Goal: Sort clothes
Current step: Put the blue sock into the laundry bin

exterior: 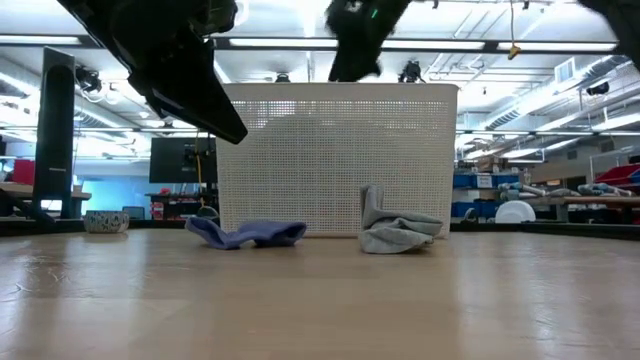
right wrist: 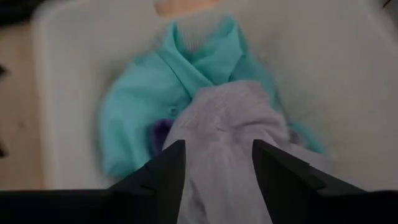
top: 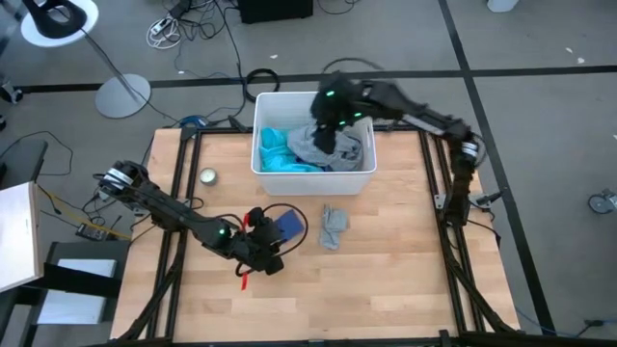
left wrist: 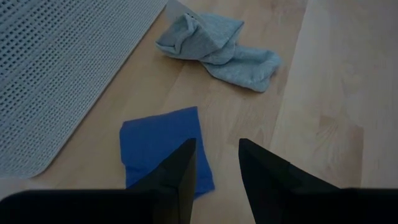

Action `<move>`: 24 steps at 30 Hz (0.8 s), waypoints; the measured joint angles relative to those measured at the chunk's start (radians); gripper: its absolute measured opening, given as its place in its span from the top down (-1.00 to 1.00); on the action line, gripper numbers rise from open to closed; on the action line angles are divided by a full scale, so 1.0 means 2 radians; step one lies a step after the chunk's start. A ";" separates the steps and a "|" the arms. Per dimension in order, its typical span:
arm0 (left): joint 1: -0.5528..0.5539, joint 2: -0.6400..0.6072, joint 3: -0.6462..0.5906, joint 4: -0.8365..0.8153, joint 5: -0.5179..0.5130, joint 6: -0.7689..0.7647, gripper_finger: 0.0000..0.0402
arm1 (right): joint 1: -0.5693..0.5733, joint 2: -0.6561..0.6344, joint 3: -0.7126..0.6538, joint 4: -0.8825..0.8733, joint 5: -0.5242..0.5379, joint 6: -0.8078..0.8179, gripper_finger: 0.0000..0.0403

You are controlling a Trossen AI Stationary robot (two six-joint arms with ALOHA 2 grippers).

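The white bin (top: 362, 178) stands at the table's far middle. In it lie the turquoise shirt (top: 278, 154) and the grey top (top: 345, 149), heaped on the shirt (right wrist: 149, 99). My right gripper (top: 328, 130) hovers open over the bin, its fingers on either side of the grey top's heap (right wrist: 224, 134). The blue piece (left wrist: 158, 146) lies flat on the table before the bin. A small grey garment (top: 333, 227) lies bunched to its right. My left gripper (left wrist: 217, 165) is open, above the blue piece's left edge. A bit of the navy piece shows beside the grey top.
A small round tin (top: 207, 176) sits at the table's left. A black cable loop (top: 289, 208) hangs from my left gripper, which has red bits on it. Bare wood (top: 386, 289) runs along the near side and right.
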 joint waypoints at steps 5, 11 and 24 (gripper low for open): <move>0.010 0.020 0.000 0.000 0.012 0.001 0.38 | 0.017 -0.091 0.001 -0.049 0.001 0.014 0.08; 0.036 0.070 -0.001 0.001 0.023 -0.002 0.38 | 0.080 -0.168 0.000 -0.159 0.013 0.065 0.09; 0.112 0.153 0.003 0.078 0.132 0.015 0.77 | 0.351 -0.259 -0.106 -0.253 0.153 0.279 0.10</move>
